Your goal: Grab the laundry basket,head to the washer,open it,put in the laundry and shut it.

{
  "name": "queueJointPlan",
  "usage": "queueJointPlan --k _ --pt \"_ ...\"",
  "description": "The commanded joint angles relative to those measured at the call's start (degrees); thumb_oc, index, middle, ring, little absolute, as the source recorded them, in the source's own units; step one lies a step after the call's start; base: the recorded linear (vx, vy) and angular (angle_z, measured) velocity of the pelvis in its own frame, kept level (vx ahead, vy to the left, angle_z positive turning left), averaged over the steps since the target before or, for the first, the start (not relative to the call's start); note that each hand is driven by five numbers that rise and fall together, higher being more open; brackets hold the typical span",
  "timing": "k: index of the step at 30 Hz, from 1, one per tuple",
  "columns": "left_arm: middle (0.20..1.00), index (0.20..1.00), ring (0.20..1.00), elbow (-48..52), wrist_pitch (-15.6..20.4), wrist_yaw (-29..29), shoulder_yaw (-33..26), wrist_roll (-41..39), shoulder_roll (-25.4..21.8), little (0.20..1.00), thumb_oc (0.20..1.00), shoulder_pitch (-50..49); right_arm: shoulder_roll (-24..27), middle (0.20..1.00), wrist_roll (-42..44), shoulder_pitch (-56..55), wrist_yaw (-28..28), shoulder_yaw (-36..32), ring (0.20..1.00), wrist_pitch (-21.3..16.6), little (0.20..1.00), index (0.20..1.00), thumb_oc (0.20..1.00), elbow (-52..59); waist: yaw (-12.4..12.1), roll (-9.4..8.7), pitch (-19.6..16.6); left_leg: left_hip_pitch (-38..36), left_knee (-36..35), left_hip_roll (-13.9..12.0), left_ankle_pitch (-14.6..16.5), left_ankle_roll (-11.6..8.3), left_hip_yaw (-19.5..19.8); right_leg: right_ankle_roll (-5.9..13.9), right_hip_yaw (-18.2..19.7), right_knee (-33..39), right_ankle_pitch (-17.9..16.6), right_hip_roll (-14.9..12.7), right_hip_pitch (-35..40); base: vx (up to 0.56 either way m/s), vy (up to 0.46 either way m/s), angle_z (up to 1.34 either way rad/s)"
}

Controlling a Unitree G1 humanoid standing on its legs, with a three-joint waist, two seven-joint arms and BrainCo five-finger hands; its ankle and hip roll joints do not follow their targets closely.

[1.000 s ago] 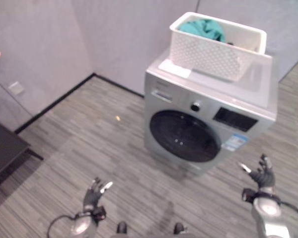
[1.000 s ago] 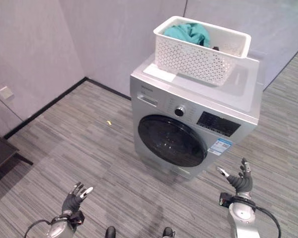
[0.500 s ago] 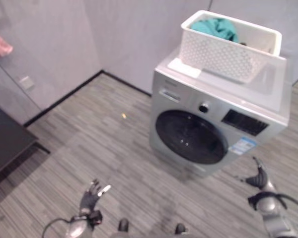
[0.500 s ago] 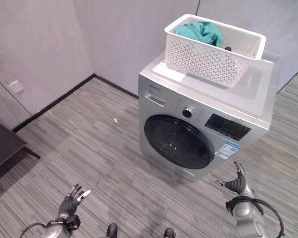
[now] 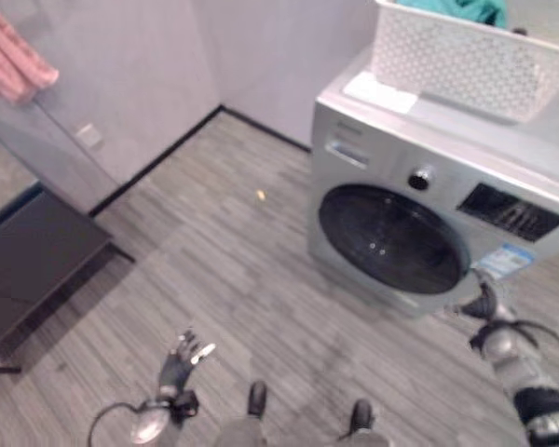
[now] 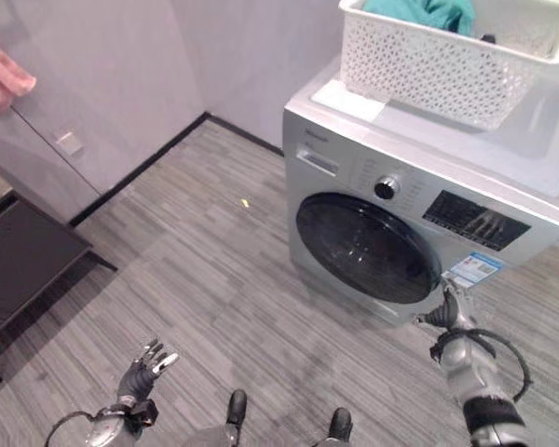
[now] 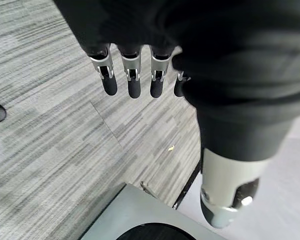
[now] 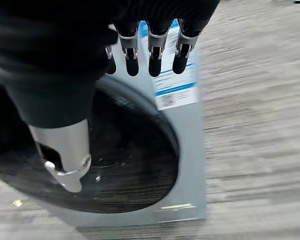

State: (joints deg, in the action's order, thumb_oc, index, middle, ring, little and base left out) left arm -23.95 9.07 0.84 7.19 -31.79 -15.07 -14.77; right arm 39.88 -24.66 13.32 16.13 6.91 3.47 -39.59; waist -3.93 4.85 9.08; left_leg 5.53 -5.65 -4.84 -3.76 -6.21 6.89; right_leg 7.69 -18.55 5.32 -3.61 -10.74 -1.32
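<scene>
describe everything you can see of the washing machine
The silver-grey front-loading washing machine stands on the grey striped floor against the pale wall. Its round dark glass door is shut. Above the door sit a drawer panel, a round dial and a dark display; a blue-and-white sticker sits at the door's right. A white perforated plastic laundry basket holding teal cloth rests on its flat top. The right hand, open, hovers close by the door's edge.

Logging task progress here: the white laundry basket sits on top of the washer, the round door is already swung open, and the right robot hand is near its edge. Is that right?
One thing is wrong: the round door is shut, flush with the washer front, as the right eye view shows. The white laundry basket does sit on top, and the right robot hand is near the door's edge, fingers open.
</scene>
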Motion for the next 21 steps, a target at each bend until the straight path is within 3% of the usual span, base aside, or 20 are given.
queueJointPlan --k 1,12,16,21 --pt "1.0 1.0 1.0 2.7 3.5 -0.3 0.8 -1.7 -2.8 1.0 1.0 2.7 4.7 1.0 1.2 6.2 3.9 2.8 1.0 -0.8 1.0 1.0 1.0 -1.7 -2.0 -2.71 1.0 -1.3 0.7 -0.7 5.6 0.73 -0.4 2.67 0.4 -0.3 -0.7 -4.9 -4.1 -0.02 -0.043 0.14" --pt "1.0 1.0 1.0 2.7 4.9 0.7 0.2 -4.2 -3.0 1.0 1.0 2.9 10.6 1.0 0.8 15.8 8.4 4.5 1.0 1.1 1.0 1.0 1.0 -8.2 -3.0 0.03 2.5 4.2 0.7 -0.6 2.9 -0.61 0.7 2.39 -0.1 -0.3 -0.3 -5.0 -7.9 -0.02 -0.038 0.08" --pt "1.0 1.0 1.0 3.0 5.1 1.1 -0.6 -5.1 -3.0 1.0 1.0 2.8 14.9 1.0 0.9 17.2 9.7 2.4 1.0 2.3 1.0 1.0 1.0 -7.1 -2.7 1.27 3.3 6.0 0.7 -0.7 2.1 -1.61 0.7 2.21 -0.3 -0.3 0.1 -4.9 -8.8 -0.01 -0.038 0.19" --pt "1.0 1.0 1.0 3.6 5.6 1.7 -0.8 -5.8 -2.4 1.0 1.0 2.9 15.4 1.0 3.2 17.6 11.8 -0.8 1.0 2.2 1.0 1.0 1.0 -6.0 -2.7 2.21 4.2 8.1 0.7 -0.5 1.4 -1.79 1.0 2.28 0.3 -0.3 -0.4 -5.0 -10.9 -0.02 -0.024 0.02"
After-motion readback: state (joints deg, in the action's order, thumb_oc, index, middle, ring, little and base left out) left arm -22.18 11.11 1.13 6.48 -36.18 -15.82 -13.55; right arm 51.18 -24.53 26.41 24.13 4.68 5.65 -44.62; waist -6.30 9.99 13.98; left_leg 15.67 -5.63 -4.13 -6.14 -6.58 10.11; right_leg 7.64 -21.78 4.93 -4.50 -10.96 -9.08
